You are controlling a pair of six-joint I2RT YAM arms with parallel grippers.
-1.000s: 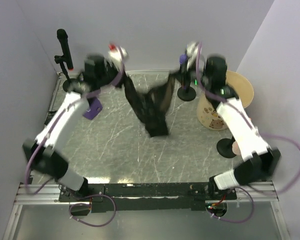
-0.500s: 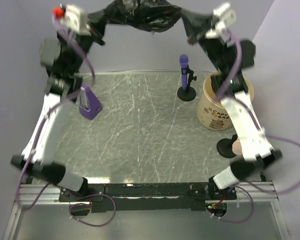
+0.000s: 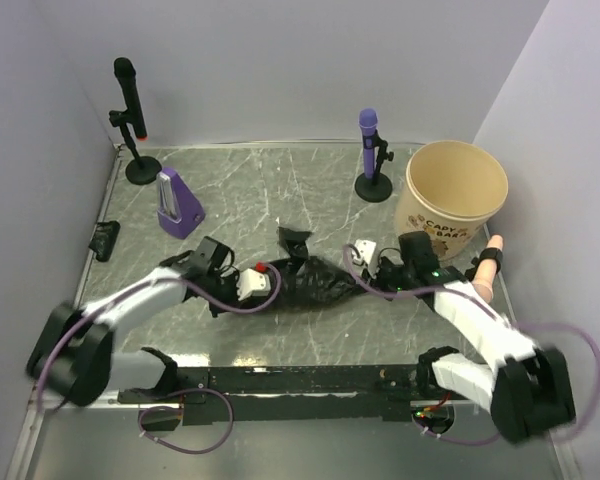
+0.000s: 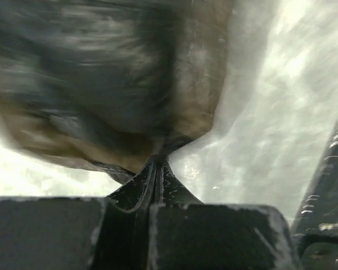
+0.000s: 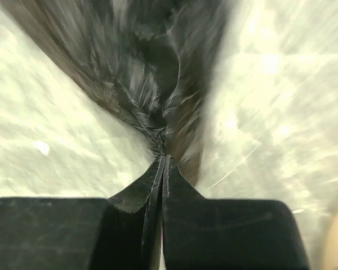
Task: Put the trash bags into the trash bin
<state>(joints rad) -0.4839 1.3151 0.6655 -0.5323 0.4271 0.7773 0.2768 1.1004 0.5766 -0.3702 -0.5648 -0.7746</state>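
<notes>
Step in hand: shaking out the bag (image 3: 315, 285) between both hands; the grasp is made, the carry is not yet done. The bag lies crumpled on the table (image 3: 280, 190) near its front edge, stretched between the two arms and well apart from the bin. The left hand (image 4: 156, 171) is fully closed, fingers pressed together with a pinch of black film between them. The right hand (image 5: 164, 163) is likewise fully closed on a gathered twist of film at the opposite end. The bin stands upright at the far right of the table, its mouth open and nothing visible inside. Next move, as judged: raise both ends together until the slack film clears the rim, carry it to the right over the mouth, lower it, then open both hands. The film is floppy, so a trailing fold may catch on the rim or drape outside. The purple microphone (image 3: 368, 150) stands just beside the bin on its left, near the likely path. Surface: grey, marbled, heavily scratched, glossy. A black microphone (image 3: 130, 110) and a purple metronome (image 3: 178, 203) stand at far left. Pale lilac walls (image 3: 280, 70) enclose three sides.
</notes>
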